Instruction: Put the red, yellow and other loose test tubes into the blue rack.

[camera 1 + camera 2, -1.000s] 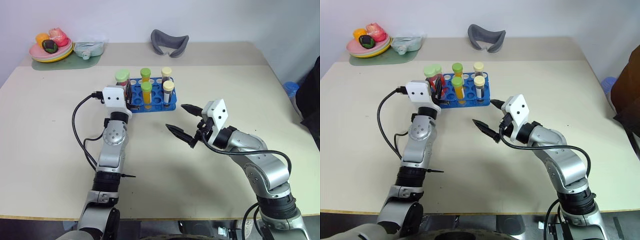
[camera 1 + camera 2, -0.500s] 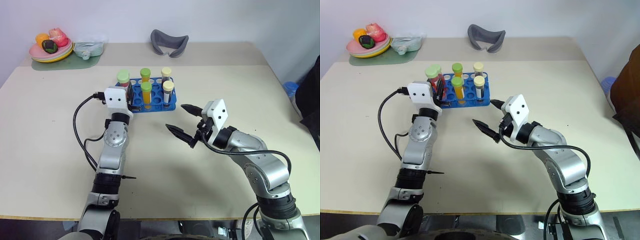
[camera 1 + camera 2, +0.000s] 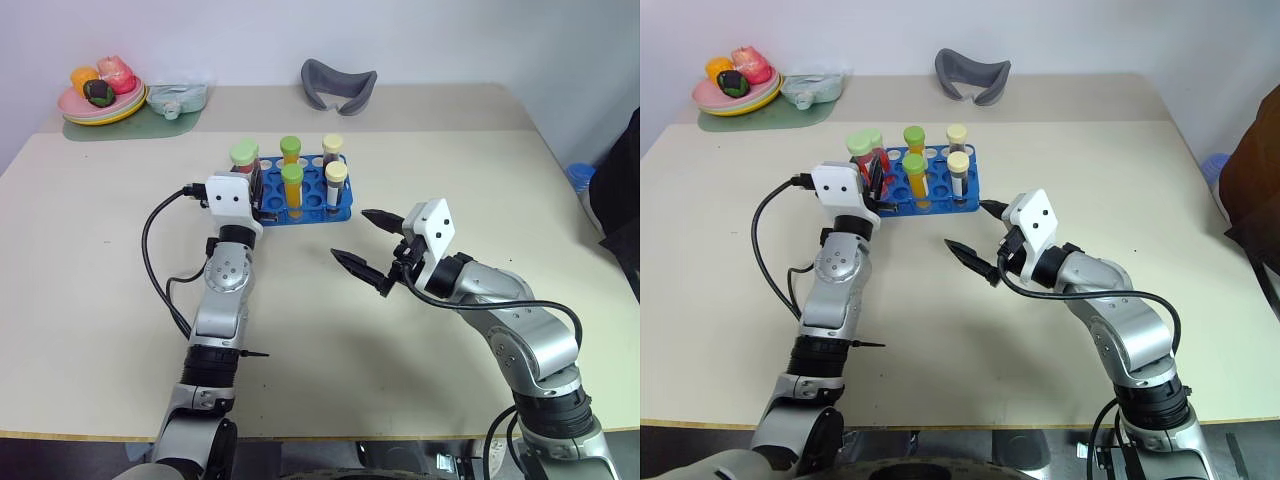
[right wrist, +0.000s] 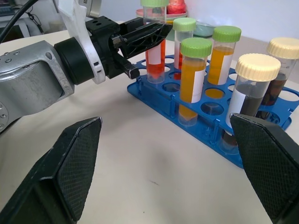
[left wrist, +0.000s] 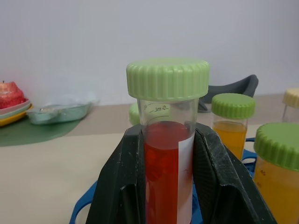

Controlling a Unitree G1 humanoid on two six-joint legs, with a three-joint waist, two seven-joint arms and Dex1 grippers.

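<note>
At the left end of the blue rack (image 3: 300, 200), the left gripper (image 4: 140, 35) is clamped on a red test tube (image 5: 166, 175) with a green cap, held upright with its base at a rack hole; whether it is seated cannot be judged. Insertion is the step in hand; next comes releasing it. Right of the rack, the right gripper (image 3: 370, 245) hangs above the table (image 3: 100, 250), fingers spread wide, empty.
</note>
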